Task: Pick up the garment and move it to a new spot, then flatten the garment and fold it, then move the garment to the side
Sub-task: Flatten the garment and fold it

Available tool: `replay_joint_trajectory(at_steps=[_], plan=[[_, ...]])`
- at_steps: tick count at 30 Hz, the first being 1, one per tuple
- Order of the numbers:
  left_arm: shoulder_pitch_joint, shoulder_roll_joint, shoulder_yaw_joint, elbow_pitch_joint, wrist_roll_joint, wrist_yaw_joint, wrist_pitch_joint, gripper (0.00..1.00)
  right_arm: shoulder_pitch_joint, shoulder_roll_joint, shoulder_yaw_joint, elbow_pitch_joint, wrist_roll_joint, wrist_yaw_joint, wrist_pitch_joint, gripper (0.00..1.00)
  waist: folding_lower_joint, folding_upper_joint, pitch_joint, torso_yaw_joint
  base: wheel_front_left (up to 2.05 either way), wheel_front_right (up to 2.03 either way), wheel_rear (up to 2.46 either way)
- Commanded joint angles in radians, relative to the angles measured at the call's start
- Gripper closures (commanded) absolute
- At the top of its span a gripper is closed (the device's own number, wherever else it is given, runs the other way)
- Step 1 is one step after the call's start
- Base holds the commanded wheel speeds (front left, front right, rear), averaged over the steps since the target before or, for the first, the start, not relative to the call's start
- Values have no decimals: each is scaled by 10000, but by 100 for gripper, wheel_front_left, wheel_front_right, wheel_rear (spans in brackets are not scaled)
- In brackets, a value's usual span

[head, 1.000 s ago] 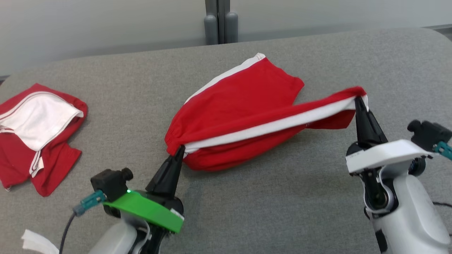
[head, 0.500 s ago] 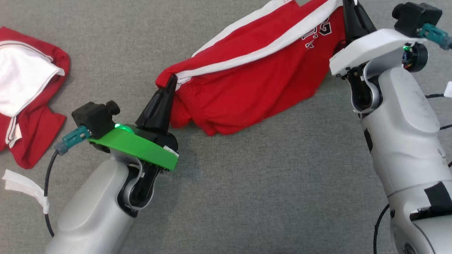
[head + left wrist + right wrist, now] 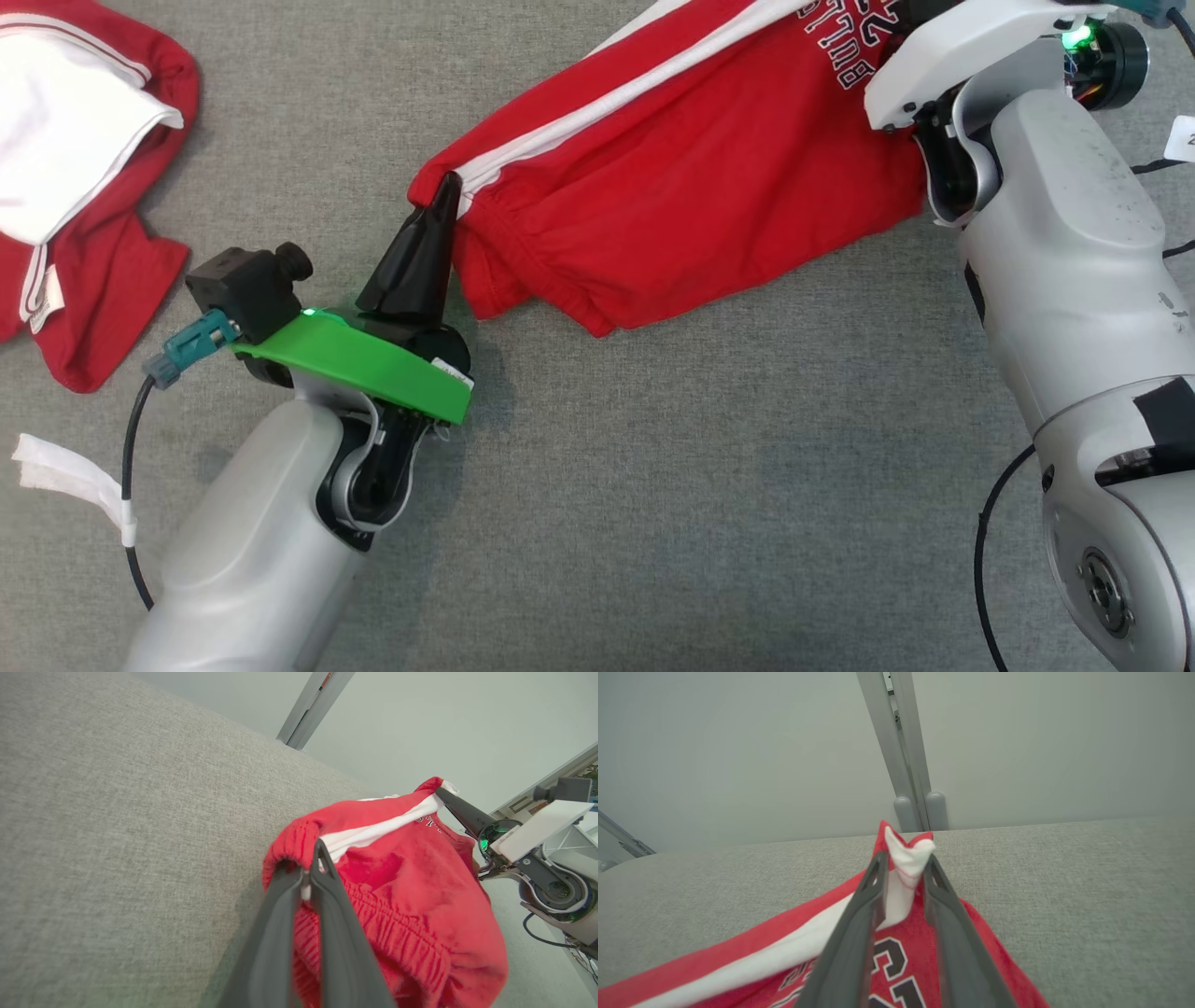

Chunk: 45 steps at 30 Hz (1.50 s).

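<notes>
The left fingers (image 3: 446, 198) are clenched on a corner of the red shorts (image 3: 691, 187), at the gathered elastic waistband where the white side stripe (image 3: 560, 131) begins. In the left wrist view the two fingers lie pressed together with red and white cloth caught between their tips. From there the shorts stretch away to the right fingers (image 3: 443, 794), which have the far end of the same white stripe at their tips. In the right wrist view those fingers stand a little apart with the white hem bunched upright between them, touching both. Whether they are pinching it or have let it go I cannot tell. The stripe runs taut from one set of fingers to the other, and the loose red body of the shorts sags on the near side of that line, its lower edge seeming to rest on the grey bench (image 3: 653, 485) just beside the left fingers. Black lettering edged in white (image 3: 845, 47) shows on the cloth close under the right fingers. Well away on the outer side of the left fingers a second red and white garment (image 3: 84, 187) lies crumpled on the bench. Beyond the right fingertips stand a pale wall and a grey post (image 3: 906, 742).
</notes>
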Motion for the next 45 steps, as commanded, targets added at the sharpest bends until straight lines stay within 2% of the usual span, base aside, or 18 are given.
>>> replay_joint_trajectory(at_steps=[1, 2, 7, 14, 20, 24, 25, 26, 27, 36, 45], plan=[[98, -78, 31, 15, 35, 25, -5, 9, -68, -62, -99, -99, -16, -11, -51, 0, -1, 0, 5, 26, 0, 0, 0], [188, -89, 75, 66, 15, 25, -5, 0, -8, -68, -145, -250, -200, -13, -53, 0, -1, 0, -32, 15, 0, 0, 0], [520, -74, 193, 181, 153, 25, -5, 0, 533, -55, -439, -422, -1232, -13, -53, 0, -1, 0, -337, -46, 0, 0, 0], [1178, -115, 668, 119, 510, 25, -5, 0, 1022, -514, -1221, 786, -2570, -13, 202, 0, -1, 0, -698, 106, 0, 0, 0], [1436, -124, 916, -77, 674, 25, -5, 0, 1300, -465, -1741, 1569, -2863, -10, 581, 0, -1, 0, -721, 290, 0, 0, 0], [1440, -75, 888, -120, 876, 25, -5, 0, 1469, -226, -1625, 2034, -2782, -4, 856, 0, -1, 0, -732, 347, 0, 0, 0], [1442, -82, 890, -121, 891, 25, -5, 0, 1496, -166, -1593, 2103, -2684, -2, 881, 25, -1, 0, -744, 353, 0, 0, 0], [1448, -94, 924, -124, 951, 25, -5, 0, 1522, -109, -1562, 2165, -2558, -2, 861, 76, -1, 0, -766, 353, 0, 0, 0], [1438, -68, 917, -138, 1069, 25, -5, 0, 1551, -77, -1527, 2196, -2465, -1, 816, 100, -1, 0, -795, 345, 0, 0, 0], [1937, -127, 1009, -64, 1725, 25, -5, 0, 2430, -131, -1828, 1706, -1386, -14, 33, 100, -1, 0, -1755, 87, 0, 0, 0], [2908, -302, 1325, 473, 2362, 25, -5, 0, 4601, -245, -1597, 172, 338, -14, -31, 100, -1, 0, -3222, -260, 0, 0, 0]])
